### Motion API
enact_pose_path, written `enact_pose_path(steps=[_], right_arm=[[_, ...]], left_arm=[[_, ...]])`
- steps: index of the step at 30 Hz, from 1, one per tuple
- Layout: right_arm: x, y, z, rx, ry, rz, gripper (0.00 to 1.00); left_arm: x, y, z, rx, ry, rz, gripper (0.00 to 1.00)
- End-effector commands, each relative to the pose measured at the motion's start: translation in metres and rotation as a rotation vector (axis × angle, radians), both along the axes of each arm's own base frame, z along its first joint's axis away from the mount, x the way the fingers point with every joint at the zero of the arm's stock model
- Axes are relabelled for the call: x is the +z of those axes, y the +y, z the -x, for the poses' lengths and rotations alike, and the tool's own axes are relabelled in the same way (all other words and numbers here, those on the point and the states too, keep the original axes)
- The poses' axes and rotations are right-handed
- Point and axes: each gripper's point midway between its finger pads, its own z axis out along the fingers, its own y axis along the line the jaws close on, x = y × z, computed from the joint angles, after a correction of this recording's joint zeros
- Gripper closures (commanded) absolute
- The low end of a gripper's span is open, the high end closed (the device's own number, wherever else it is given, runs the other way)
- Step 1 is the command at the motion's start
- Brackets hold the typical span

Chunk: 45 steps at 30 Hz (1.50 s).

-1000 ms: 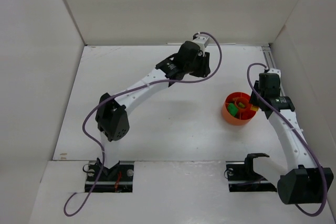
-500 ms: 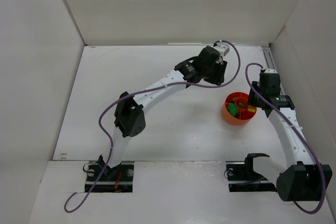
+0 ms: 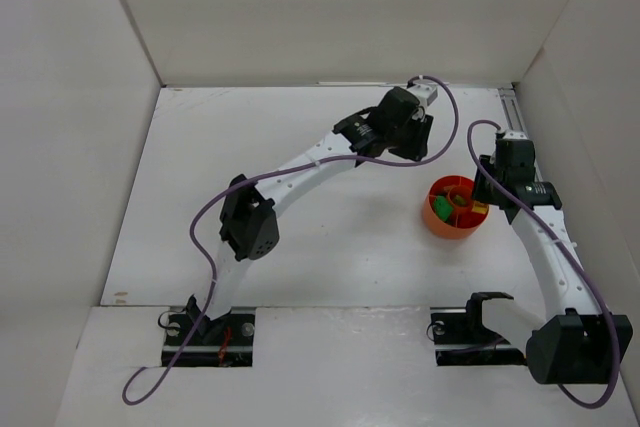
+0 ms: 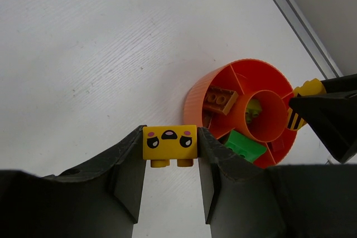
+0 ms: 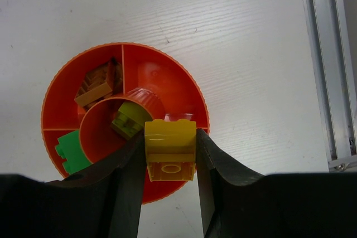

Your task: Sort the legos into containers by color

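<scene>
Yellow brick with a printed face (image 4: pixel 169 144), clamped across its two sides in my left gripper (image 4: pixel 170 137): the jaws are drawn in close, with only the brick's width between them, and its studs point towards the bottom of the left wrist view. In the left wrist view this brick hangs to the left of the orange-red bowl (image 4: pixel 195 96), near its ribbed outer wall but not over the rim. From above, my left gripper (image 3: pixel 412 142) stands up and to the left of the bowl (image 3: pixel 440 217), apart from it.

The bowl sits on the table towards the right side, a round central well inside it and dividers running out to the rim. An orange-brown brick (image 5: pixel 97 85) lies in the upper-left compartment, a lime brick (image 5: pixel 127 118) in the central well, and a green brick (image 5: pixel 70 151) in the lower-left compartment. The upper-right compartment shows bare plastic.

My right gripper (image 5: pixel 170 149) is pinching a plain yellow brick (image 5: pixel 170 146), jaws partly spread and pressed flat on both of its sides, its hollow underside turned to the camera. This brick hangs over the bowl's right part, overlapping the edge of the central well; I cannot tell whether it touches the bowl. A metal rail (image 5: pixel 326 65) runs along the table's right edge.
</scene>
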Motion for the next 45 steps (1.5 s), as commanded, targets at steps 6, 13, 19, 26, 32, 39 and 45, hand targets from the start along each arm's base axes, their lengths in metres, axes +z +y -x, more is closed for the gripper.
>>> enact_pose_path(steps=[6, 13, 19, 26, 32, 39, 45], right_arm=[[0.020, -0.002, -0.010, -0.005, -0.080, 0.004, 0.93], [0.020, -0.005, -0.001, -0.033, -0.065, 0.007, 0.93], [0.007, -0.001, 0.014, -0.038, -0.005, -0.019, 0.93], [0.012, 0.004, 0.022, -0.049, -0.022, -0.056, 0.93], [0.013, 0.004, 0.020, -0.055, -0.033, -0.062, 0.93], [0.016, 0.004, 0.016, -0.048, -0.059, -0.056, 0.93], [0.013, 0.004, 0.016, -0.048, -0.048, -0.056, 0.94]], left_arm=[[0.022, -0.001, -0.004, -0.004, -0.056, 0.018, 1.00], [0.021, 0.001, -0.007, 0.001, -0.077, 0.002, 1.00], [0.021, 0.004, -0.011, 0.014, -0.092, -0.010, 1.00], [0.027, 0.002, -0.012, 0.010, -0.110, 0.001, 1.00], [0.028, 0.007, -0.016, 0.020, -0.110, 0.001, 1.00], [0.032, 0.011, -0.016, 0.024, -0.121, -0.008, 1.00], [0.035, 0.016, -0.022, 0.030, -0.140, -0.022, 1.00]])
